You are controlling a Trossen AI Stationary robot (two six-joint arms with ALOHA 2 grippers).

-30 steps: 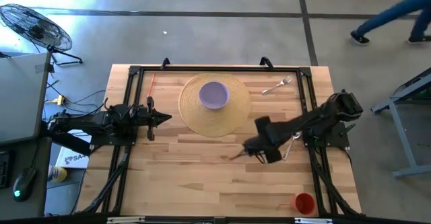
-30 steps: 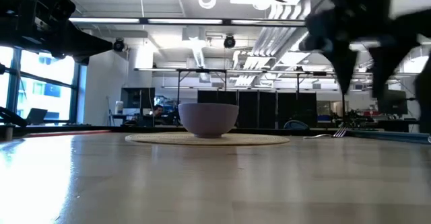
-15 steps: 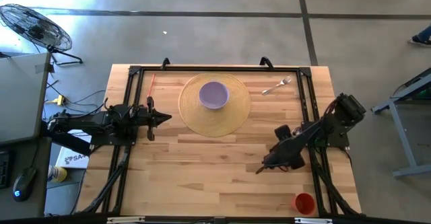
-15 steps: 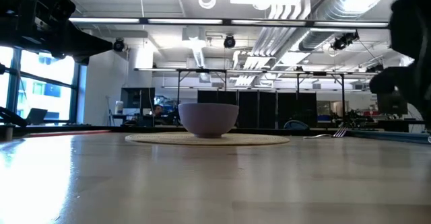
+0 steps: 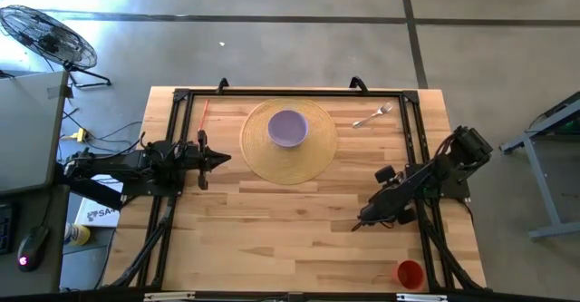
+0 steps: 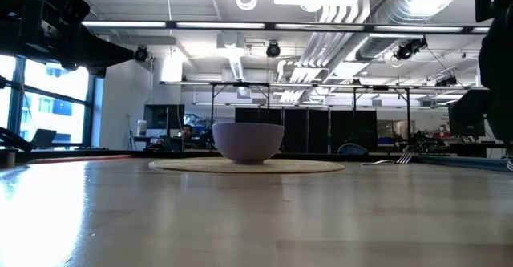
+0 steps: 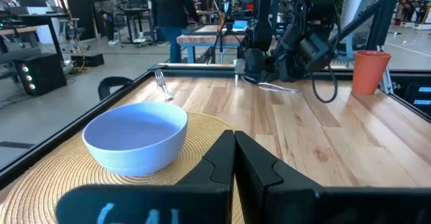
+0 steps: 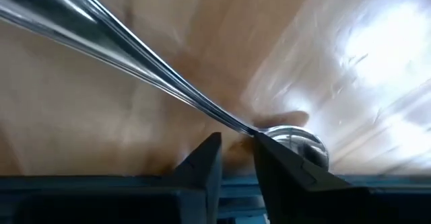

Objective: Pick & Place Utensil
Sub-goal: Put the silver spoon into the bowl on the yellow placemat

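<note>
A metal spoon point(image 8: 135, 56) is at my right gripper point(image 8: 236, 150), low over the wood near the table's right side point(image 5: 364, 220); it also shows in the left wrist view point(image 7: 276, 86). The gripper is still part open. A lilac bowl point(image 5: 288, 128) stands on a round woven mat point(image 5: 263, 161) at the table's far middle. A fork point(image 5: 372, 116) lies flat on the wood at the far right. My left gripper point(image 5: 222, 159) is shut and empty, level at the table's left, beside the mat. My right gripper has the spoon's thin neck point(image 8: 246, 130) at one of its fingertips, right beside the spoon's bowl point(image 8: 296, 146). The fingers slant down toward the table's far right. The handle runs on toward the near edge, close over the wood; whether it rests there, I cannot tell.
A red cup point(image 5: 410, 273) stands at the table's near right corner. A black frame point(image 5: 181, 98) runs round the table's edges. The wood between the mat and the near edge point(image 5: 272, 238) is bare. A fan point(image 5: 45, 34) stands on the floor beyond the far left.
My right gripper has drawn back from the table's middle toward its right and near edges, down to the spoon. In the low view it has gone out at the picture's right side.
</note>
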